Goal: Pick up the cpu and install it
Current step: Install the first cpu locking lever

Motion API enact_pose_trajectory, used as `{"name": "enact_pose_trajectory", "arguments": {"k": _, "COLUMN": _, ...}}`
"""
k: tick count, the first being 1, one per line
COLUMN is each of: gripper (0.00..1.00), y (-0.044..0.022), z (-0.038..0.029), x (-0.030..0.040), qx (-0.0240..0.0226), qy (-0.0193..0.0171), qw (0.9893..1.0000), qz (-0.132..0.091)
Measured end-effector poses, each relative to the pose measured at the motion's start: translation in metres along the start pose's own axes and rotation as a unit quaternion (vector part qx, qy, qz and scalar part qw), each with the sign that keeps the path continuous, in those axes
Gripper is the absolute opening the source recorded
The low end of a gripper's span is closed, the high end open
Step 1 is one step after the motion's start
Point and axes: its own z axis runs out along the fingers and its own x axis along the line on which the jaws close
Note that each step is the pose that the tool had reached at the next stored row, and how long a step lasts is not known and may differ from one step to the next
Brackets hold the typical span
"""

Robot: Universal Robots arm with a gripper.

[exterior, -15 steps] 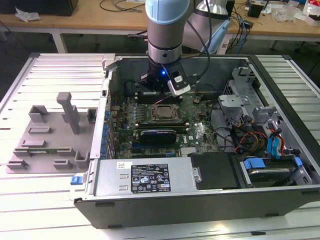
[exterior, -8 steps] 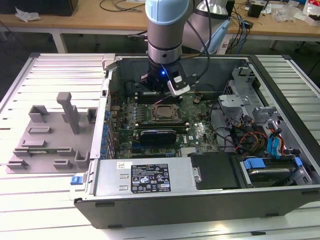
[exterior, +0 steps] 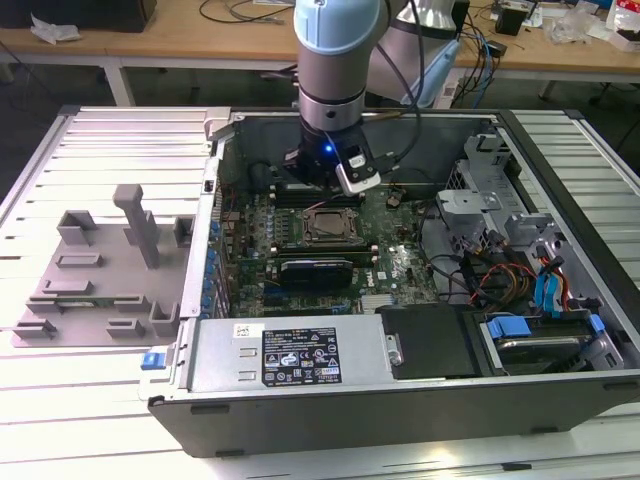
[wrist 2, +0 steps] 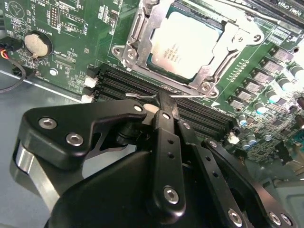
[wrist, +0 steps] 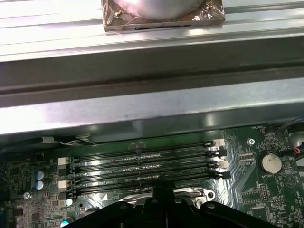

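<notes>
Arm (exterior: 335,60) hangs vertical over memory slots (wrist: 142,166), claw (wrist 2: 161,99) closed, empty (cpu (wrist 2: 185,45) seated in socket (wrist 2: 137,28)).

We see four black memory slots (wrist: 142,166) side by side on the green motherboard (wrist: 247,199), a coin cell (wrist: 269,163) near their ends, the grey case wall (wrist: 142,109) alongside, and the gripper (wrist: 165,206) with fingers pressed together.

The cpu (wrist 2: 187,45) is silver-white, the motherboard (wrist 2: 71,33) green, the memory slots (wrist: 142,166) black, the fixture blocks (exterior: 137,225) grey.
</notes>
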Motion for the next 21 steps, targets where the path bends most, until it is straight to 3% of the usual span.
{"name": "enact_pose_trajectory", "arguments": {"k": 7, "gripper": 0.11, "y": 0.0051, "z": 0.0031, "x": 0.0000, "qx": 0.0045, "qy": -0.0043, "qw": 0.9998, "qz": 0.017}}
{"name": "enact_pose_trajectory", "arguments": {"k": 14, "gripper": 0.11, "y": 0.0075, "z": 0.0091, "x": 0.0005, "qx": 0.0160, "qy": -0.0083, "qw": 0.9994, "qz": 0.029}}
{"name": "enact_pose_trajectory", "arguments": {"k": 19, "gripper": 0.11, "y": 0.0082, "z": 0.0153, "x": 0.0004, "qx": 0.0217, "qy": -0.0111, "qw": 0.9989, "qz": 0.039}}
{"name": "enact_pose_trajectory", "arguments": {"k": 21, "gripper": 0.11, "y": 0.0081, "z": 0.0160, "x": 0.0001, "qx": 0.0220, "qy": -0.0118, "qw": 0.9988, "qz": 0.042}}
